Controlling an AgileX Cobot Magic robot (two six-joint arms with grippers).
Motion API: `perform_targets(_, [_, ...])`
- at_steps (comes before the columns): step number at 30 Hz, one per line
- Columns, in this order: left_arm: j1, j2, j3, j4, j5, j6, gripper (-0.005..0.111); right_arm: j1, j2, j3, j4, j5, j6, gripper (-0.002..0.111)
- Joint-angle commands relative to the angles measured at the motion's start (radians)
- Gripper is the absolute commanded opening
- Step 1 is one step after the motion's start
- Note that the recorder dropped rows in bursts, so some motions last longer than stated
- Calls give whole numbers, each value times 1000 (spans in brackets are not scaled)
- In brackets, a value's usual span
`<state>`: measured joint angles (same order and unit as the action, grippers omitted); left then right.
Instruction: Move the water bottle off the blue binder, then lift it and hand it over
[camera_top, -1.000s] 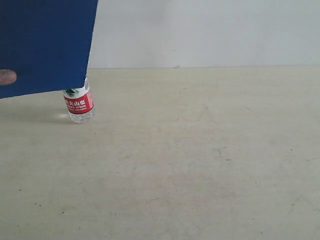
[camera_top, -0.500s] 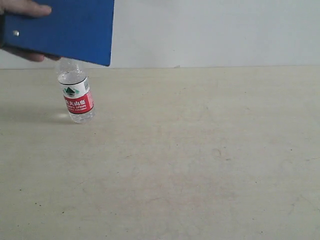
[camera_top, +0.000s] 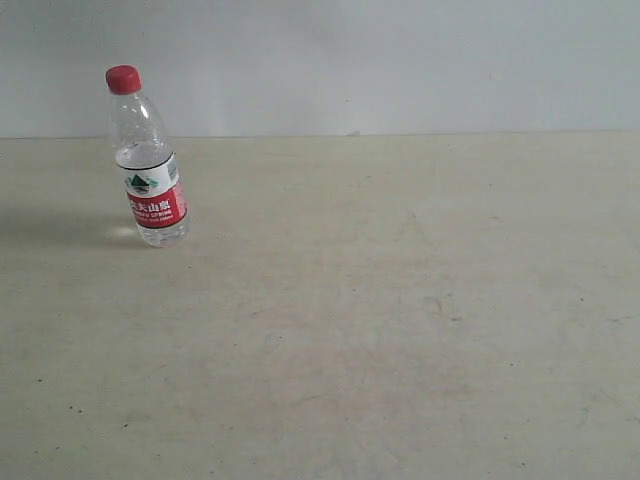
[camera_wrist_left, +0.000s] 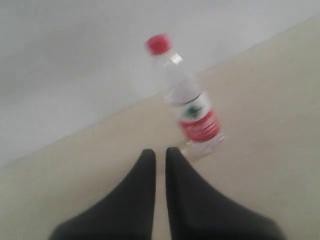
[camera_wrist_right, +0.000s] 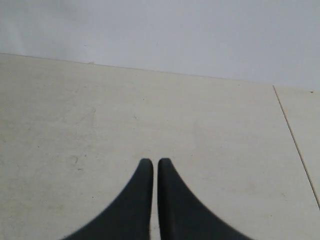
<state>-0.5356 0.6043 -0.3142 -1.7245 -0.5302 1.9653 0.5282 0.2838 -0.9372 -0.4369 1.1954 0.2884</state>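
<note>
Item: I see the water bottle (camera_top: 148, 165), small, clear plastic.
Cap: a red screw cap (camera_top: 123, 79), on and at the top.
Label: a band (camera_top: 156, 200) round the lower body, white and green above, red below with white characters.
Pose: upright on its base, neck leaning a touch to the left in my exterior view.
Place: on the pale bench (camera_top: 400, 320), at the far left of the exterior view, near the back edge by the wall.
Left wrist view: I get it blurred but whole, cap to base.
</note>
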Motion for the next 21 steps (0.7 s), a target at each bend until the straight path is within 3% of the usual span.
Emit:
perform_targets(1, [-3, 27, -12, -18, -402, -13, 4, 0, -2, 2, -6, -4, 0, 0])
perform_targets(4, [-3, 29, -14, -12, -591, 109, 4, 0, -2, 2, -6, -4, 0, 0])
perform_targets(10, [-3, 1, -10, -20, -554, 166, 4, 0, -2, 2, -6, -26, 3, 0])
perform_targets(12, [-3, -1, -10, -20, -469, 137, 4, 0, -2, 2, -6, -33, 3, 0])
perform_targets(18, [-3, -1, -10, -20, -9, -349, 4, 0, -2, 2, 8, -40, 3, 0])
perform_targets(21, [-3, -1, -10, -20, 134, -380, 4, 0, -2, 2, 12, -40, 3, 0])
